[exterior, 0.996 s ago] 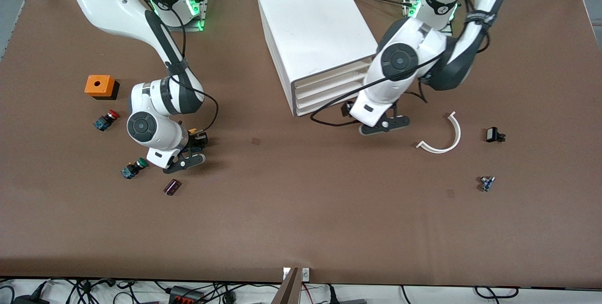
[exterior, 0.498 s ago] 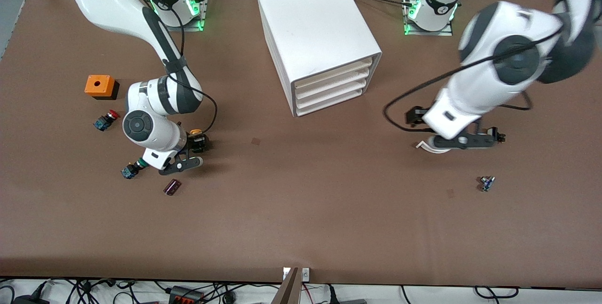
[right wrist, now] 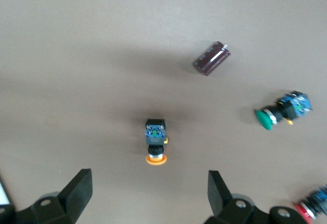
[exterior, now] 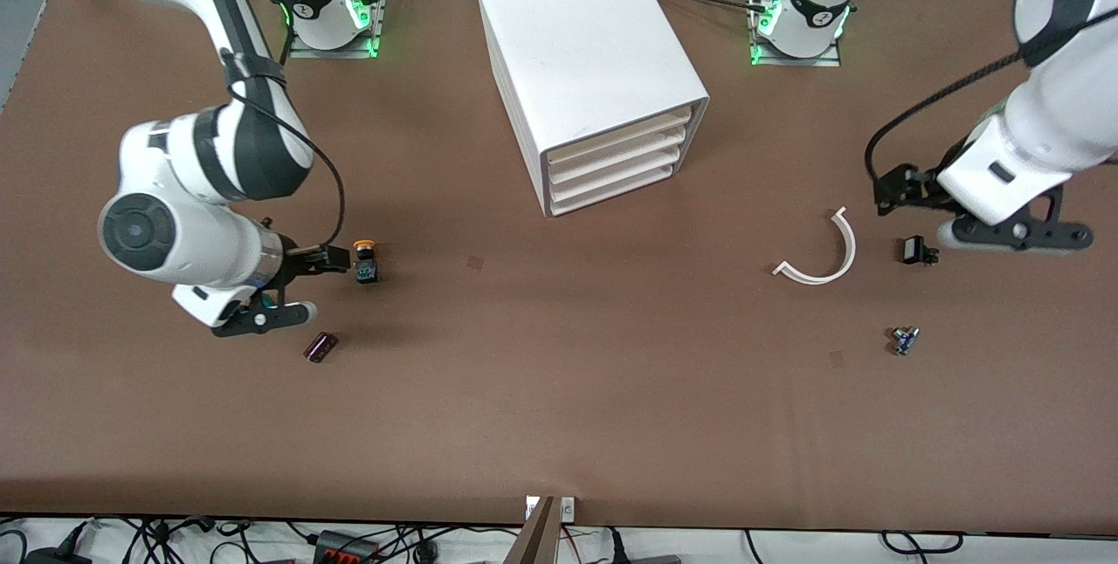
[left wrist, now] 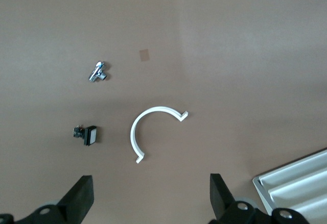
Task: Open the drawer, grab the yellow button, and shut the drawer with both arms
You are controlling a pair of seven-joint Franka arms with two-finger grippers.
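Nearest you lies a small dark maroon capacitor-like cylinder (exterior: 320, 347), loose on the brown table (exterior: 559, 407). Just above it in the front view hangs the right gripper (exterior: 272, 289), its fingers spread wide and holding nothing.

The small push button with the orange-yellow cap and black-and-blue body (exterior: 366, 259) lies on the table just beside that gripper, toward the cabinet's end. It is on its side, its long axis running roughly toward and away from you, cap farther from you. The right wrist view shows it lying free between the two open fingertips, with bare table all round; a green-capped button (right wrist: 282, 111) sits well apart.

Toward the left arm's end, the left gripper (exterior: 1013, 235) hovers wide open and empty beside a small black component (exterior: 916, 251), near a curved white plastic strip (exterior: 825, 251).

Farthest from you stands the big white boxy cabinet (exterior: 585, 49), its topmost shallow white drawer (exterior: 617, 133) looking flush with the three below. Judged from this, both arms have open room to pull away.
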